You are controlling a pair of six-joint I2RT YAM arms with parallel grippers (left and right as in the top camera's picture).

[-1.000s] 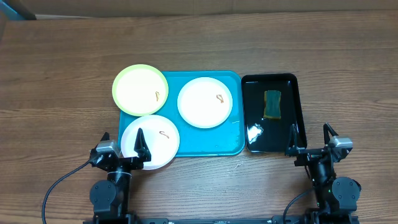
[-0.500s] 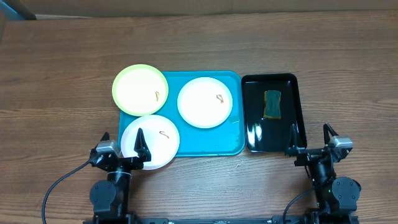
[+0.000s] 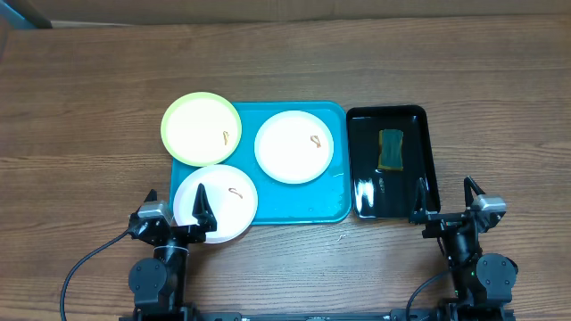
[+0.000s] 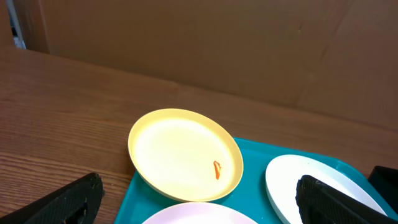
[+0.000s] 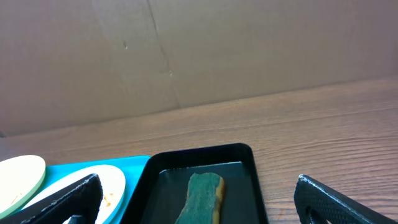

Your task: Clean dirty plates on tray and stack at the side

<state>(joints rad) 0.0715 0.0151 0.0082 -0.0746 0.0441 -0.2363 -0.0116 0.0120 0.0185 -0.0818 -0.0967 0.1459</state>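
The turquoise tray lies mid-table with three plates, each marked by a small orange-brown smear. A yellow-green plate overhangs its back left corner. One white plate sits toward the back right. Another white plate overhangs the front left corner. My left gripper rests open at the near edge, its right finger over that front plate. In the left wrist view the yellow-green plate lies ahead between the wide-apart jaws. My right gripper is open and holds nothing, near the front right.
A glossy black tray sits right of the turquoise one, with a green sponge in it. The sponge lies straight ahead of the right jaws. A cardboard wall stands behind the wooden table.
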